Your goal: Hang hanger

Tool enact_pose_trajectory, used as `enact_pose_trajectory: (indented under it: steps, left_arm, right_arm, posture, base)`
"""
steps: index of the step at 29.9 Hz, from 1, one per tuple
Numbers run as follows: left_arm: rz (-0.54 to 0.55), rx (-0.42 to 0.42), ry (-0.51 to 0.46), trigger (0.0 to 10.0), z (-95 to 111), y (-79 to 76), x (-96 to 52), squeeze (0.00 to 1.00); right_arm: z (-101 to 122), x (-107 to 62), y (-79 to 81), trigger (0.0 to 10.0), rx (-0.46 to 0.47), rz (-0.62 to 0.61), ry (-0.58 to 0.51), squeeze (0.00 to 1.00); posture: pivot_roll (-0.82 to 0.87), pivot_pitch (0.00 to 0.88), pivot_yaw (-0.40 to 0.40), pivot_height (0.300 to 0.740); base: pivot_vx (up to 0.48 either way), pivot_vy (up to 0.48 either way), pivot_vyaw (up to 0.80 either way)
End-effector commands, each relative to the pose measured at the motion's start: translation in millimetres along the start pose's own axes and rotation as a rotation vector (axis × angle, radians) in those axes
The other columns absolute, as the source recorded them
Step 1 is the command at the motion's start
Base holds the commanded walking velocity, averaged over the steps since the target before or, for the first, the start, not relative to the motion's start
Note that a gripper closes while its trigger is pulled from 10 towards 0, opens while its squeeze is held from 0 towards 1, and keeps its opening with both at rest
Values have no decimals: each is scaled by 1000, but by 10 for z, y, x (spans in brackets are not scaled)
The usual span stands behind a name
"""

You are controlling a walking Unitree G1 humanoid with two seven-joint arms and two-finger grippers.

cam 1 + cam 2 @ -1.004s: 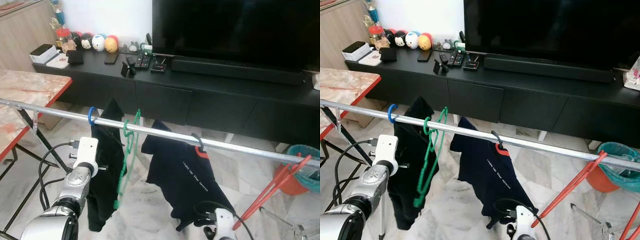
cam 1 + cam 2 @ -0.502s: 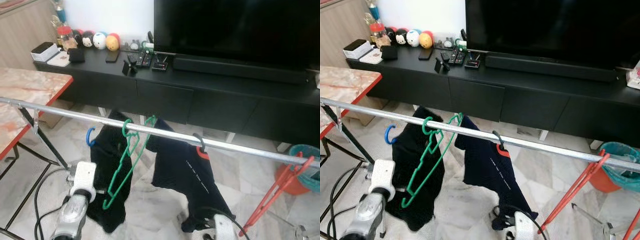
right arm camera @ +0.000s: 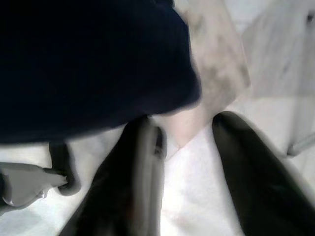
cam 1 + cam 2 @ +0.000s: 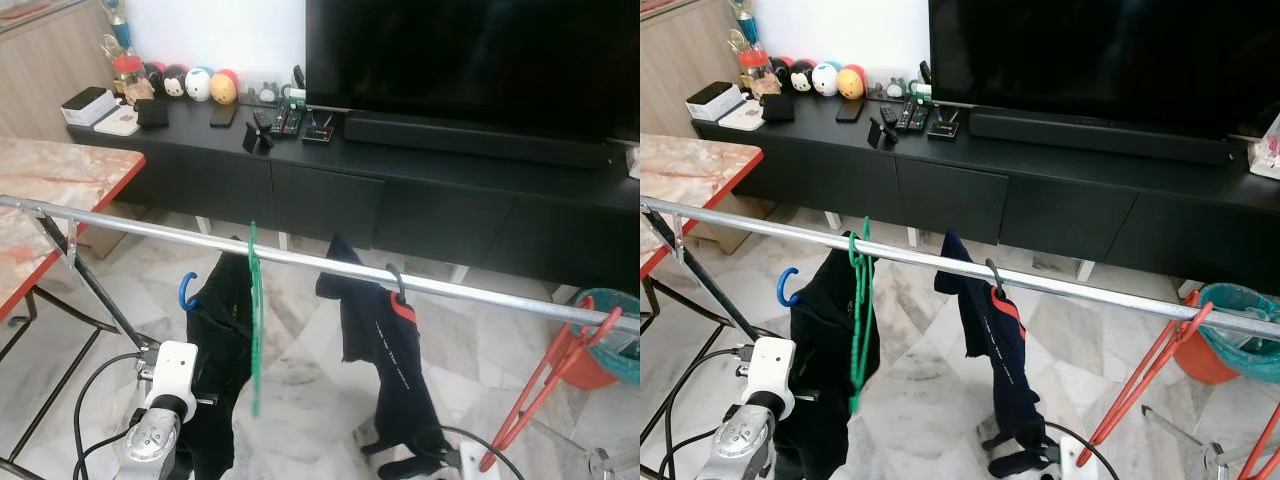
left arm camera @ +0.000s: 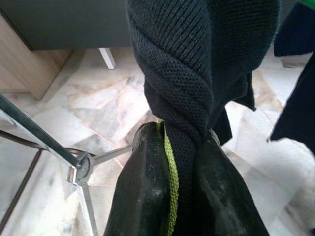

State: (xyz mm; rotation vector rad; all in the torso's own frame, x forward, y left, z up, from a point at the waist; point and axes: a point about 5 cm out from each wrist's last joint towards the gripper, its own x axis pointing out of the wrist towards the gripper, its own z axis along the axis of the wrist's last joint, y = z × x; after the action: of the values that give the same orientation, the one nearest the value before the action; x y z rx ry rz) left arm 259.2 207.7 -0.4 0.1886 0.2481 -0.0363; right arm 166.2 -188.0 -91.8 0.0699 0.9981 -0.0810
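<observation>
One metal rail (image 4: 150, 228) crosses the view, carrying at least three hangers. One green hanger (image 4: 253, 320) hangs bare and edge-on left of the rail's middle. One grey-hooked hanger (image 4: 395, 283) near the middle carries a dark shirt (image 4: 385, 355). A second dark garment (image 4: 215, 375) on a blue-hooked hanger (image 4: 187, 290) sits below the rail, off it. Left gripper (image 5: 179, 147) is clamped on that garment's twisted knit. Right gripper (image 3: 189, 147) is low over the floor, fingers (image 3: 138, 162) spread, holding nothing.
</observation>
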Motion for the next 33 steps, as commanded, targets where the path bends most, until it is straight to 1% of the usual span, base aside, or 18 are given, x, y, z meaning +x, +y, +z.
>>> enact_pose_trajectory:
  steps: [1,14,32,33]
  left_arm:
    - [9,4,-22,10000,58,34,25,0]
    - [21,-25,-6,10000,40,32,22,0]
    - [55,-40,1,10000,12,78,-6,0]
    - [61,-43,3,10000,8,93,-12,0]
  right_arm:
    - [1,0,0,10000,6,-10,-1,0]
    - [-1,-1,11,10000,22,-18,-11,0]
    - [4,-2,-16,10000,19,-19,-9,0]
    - [5,-1,-14,10000,20,-16,-7,0]
  posture:
    - [-21,0,7,740]
    - [-30,0,18,740]
    - [-27,0,0,740]
    - [-26,0,-2,740]
  base:
    - [-259,0,0]
    - [-260,0,0]
    - [-267,0,0]
    - [-274,0,-788]
